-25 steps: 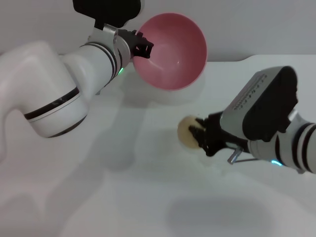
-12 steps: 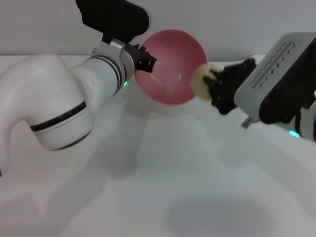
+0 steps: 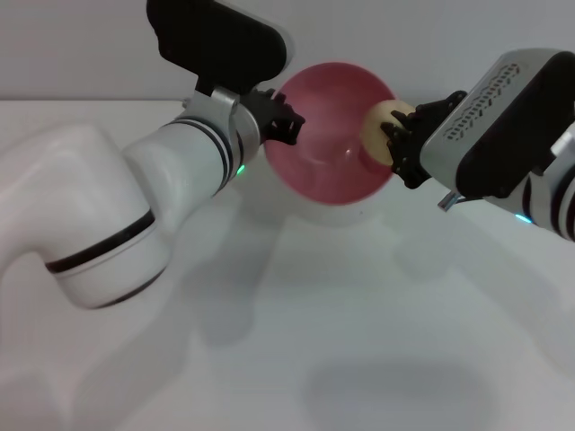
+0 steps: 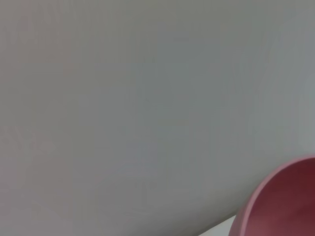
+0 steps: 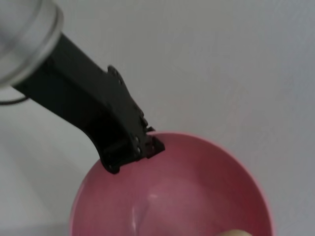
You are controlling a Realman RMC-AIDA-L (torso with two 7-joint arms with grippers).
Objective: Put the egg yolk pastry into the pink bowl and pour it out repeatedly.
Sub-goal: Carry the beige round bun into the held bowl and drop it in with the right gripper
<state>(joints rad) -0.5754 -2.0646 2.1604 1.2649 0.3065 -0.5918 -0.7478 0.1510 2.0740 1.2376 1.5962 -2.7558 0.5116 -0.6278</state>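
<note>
I'm at the drop-in step — right gripper (image 3: 395, 144) clamps the pastry (image 3: 379, 131) at the bowl's (image 3: 328, 135) rim; left gripper (image 3: 280, 121) pinches the opposite rim, bowl aloft. Next — carry inward, release.

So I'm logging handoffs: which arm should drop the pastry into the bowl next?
The right. Its gripper already holds the egg yolk pastry at the pink bowl rim, while the left gripper is busy gripping the opposite rim.

We see the right gripper (image 3: 393, 144) rise from the table, carrying the egg yolk pastry (image 3: 383, 127) to the pink bowl's (image 3: 323, 180) rim; the bowl shifts slightly right.
</note>
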